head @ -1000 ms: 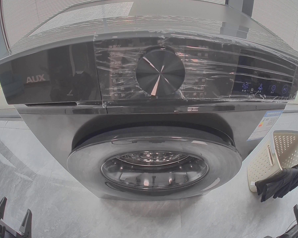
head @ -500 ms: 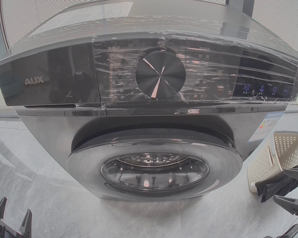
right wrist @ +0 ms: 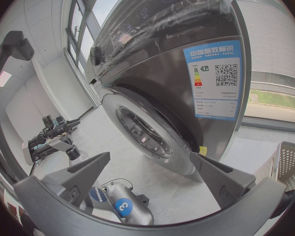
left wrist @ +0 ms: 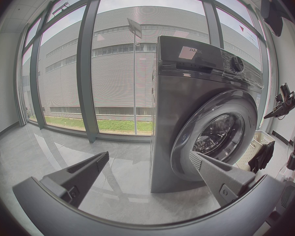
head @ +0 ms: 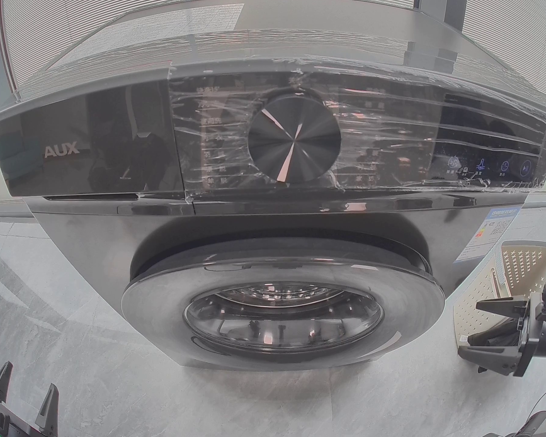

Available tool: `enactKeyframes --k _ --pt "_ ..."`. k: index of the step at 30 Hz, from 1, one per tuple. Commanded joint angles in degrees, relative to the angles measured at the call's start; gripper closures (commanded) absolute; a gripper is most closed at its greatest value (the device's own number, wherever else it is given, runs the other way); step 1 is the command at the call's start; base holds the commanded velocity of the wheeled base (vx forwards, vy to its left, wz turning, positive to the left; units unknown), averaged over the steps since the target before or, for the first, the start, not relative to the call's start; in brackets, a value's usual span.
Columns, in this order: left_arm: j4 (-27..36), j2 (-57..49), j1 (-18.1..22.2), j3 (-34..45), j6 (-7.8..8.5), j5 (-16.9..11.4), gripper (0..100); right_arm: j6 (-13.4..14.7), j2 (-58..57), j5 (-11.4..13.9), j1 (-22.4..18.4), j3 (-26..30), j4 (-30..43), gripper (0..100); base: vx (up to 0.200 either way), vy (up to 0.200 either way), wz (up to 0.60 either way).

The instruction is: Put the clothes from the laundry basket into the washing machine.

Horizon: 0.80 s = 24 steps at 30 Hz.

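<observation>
Two grippers frame a grey washer on a pale tiled floor in the head view. Its round door is shut, and clear film wraps the panel around the dial. At the washer's right stands a cream basket. The right gripper hangs in front of its near wall, fingers spread wide and holding nothing. The left gripper sits low at the view's left corner, well apart from the washer, its fingers also parted and empty. From the left wrist, the parted fingers point toward the washer's left flank and door, with tall windows behind. Past the door, dark clothes drape over the basket's near rim, and the right arm is close by. From the right wrist, the wide-set fingers frame the door's lower edge, with a blue energy label on the washer's front. The basket's perforated corner shows just beside one finger, and the left arm sits low across the floor.
</observation>
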Motion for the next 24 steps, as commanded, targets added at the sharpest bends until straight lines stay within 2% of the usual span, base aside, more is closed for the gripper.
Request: enactKeyframes --k 1,4,11,24 --pt "0.00 -0.96 0.00 0.92 -0.02 0.04 0 0.29 9.83 -1.51 0.23 0.61 -4.87 0 0.000 0.000 0.00" --pt "0.00 -0.96 0.00 0.92 -0.02 0.04 0 0.29 10.62 -2.22 0.66 0.35 -5.05 0 0.000 0.000 0.00" --pt "0.09 -0.96 0.00 0.92 -0.02 0.04 0 0.37 13.34 -2.22 0.31 -0.88 -6.54 0 0.000 0.000 0.00" --pt "0.00 -0.96 0.00 0.92 -0.02 0.04 0 0.37 18.00 -2.22 2.33 -1.85 -7.95 0 0.000 0.000 0.00"
